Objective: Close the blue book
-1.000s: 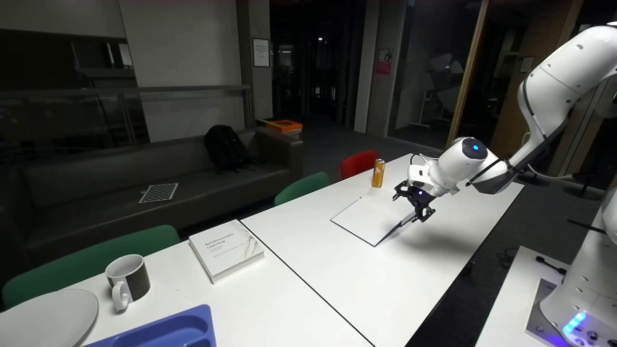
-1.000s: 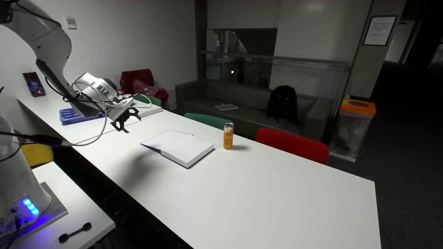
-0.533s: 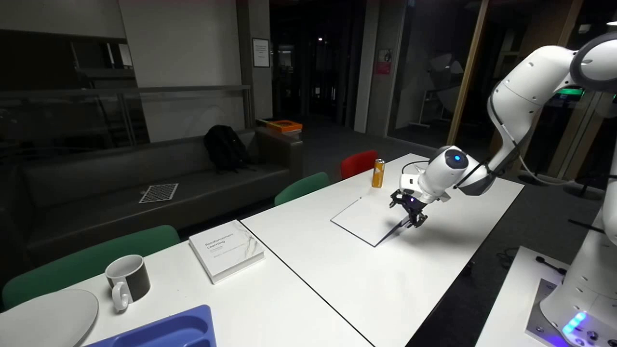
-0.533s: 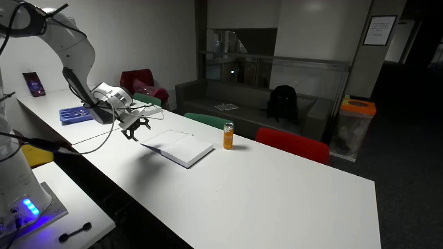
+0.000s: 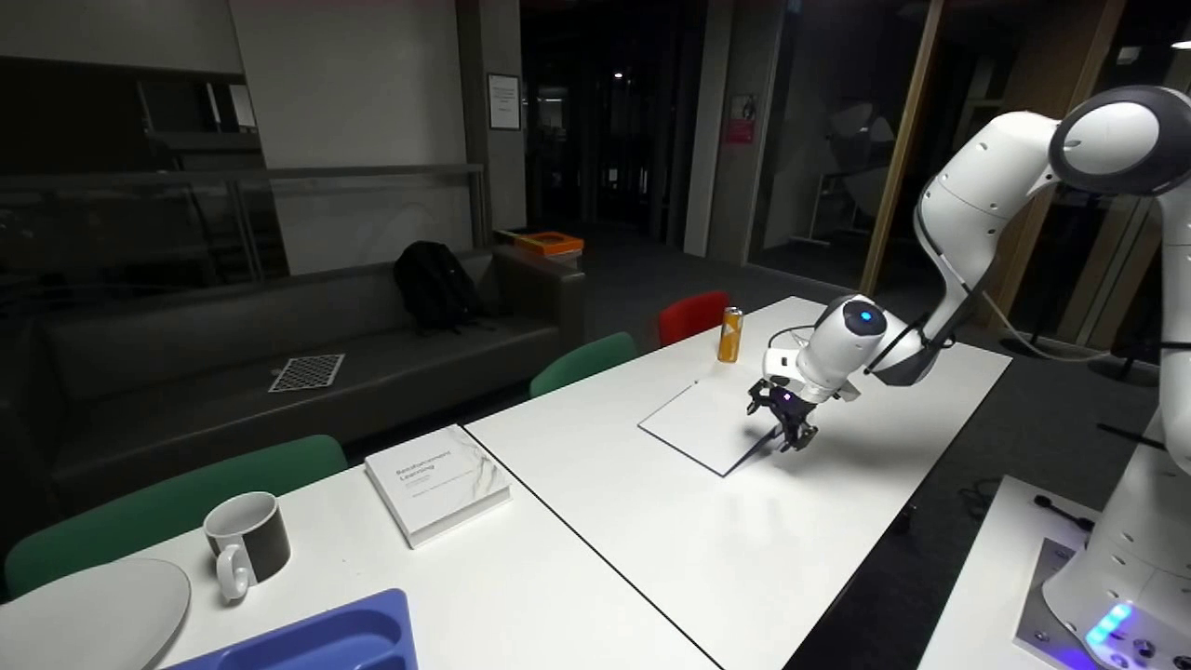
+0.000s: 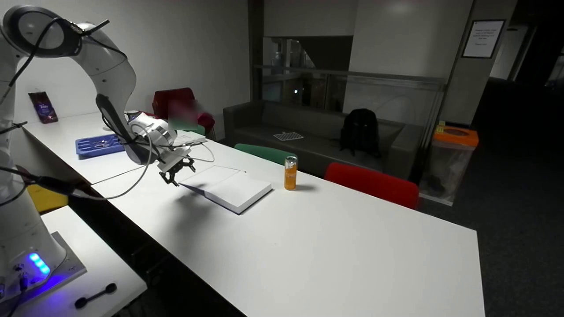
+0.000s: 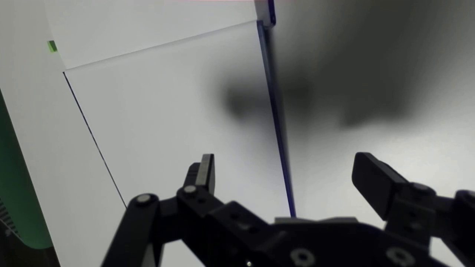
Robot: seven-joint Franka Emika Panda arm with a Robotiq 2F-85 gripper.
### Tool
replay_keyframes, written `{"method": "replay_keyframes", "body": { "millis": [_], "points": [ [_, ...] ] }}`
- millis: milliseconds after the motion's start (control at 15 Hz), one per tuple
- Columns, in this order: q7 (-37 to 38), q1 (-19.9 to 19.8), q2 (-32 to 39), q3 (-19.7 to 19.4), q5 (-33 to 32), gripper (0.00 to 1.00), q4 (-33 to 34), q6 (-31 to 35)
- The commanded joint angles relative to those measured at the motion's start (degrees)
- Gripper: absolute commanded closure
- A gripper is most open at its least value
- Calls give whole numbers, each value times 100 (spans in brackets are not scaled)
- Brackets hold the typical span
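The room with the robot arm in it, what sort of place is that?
Likely a shared lounge in an office or university: there's a sofa, a framed notice and a Reinforcement Learning book on the white table.

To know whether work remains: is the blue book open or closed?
Open: in an exterior view, the blue book lies spread, the white inside of both halves showing.

In the wrist view, the top edge cuts the book [image 7: 148, 100], and the gripper [image 7: 285, 163] covers some of it, bottom centre; contact cannot be told. In an exterior view, the frame crops the plate [image 5: 93, 609] and tray [image 5: 386, 600], lower left, and the arm [image 5: 986, 181], right. In an exterior view, upper left, a blurred patch [image 6: 184, 115] hides some of the chair [image 6: 169, 93]; upper right, print on the sign [image 6: 483, 38] is too small to read.
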Motion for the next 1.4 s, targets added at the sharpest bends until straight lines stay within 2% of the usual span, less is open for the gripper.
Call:
{"method": "replay_keyframes", "body": {
  "millis": [0, 600, 1333],
  "points": [
    [209, 69, -150, 61, -131, 0, -25, -213],
    [814, 233, -6, 326, -884, 0, 216, -702],
    [1553, 93, 343, 374, -1777, 0, 461, -679]
  ]
}}
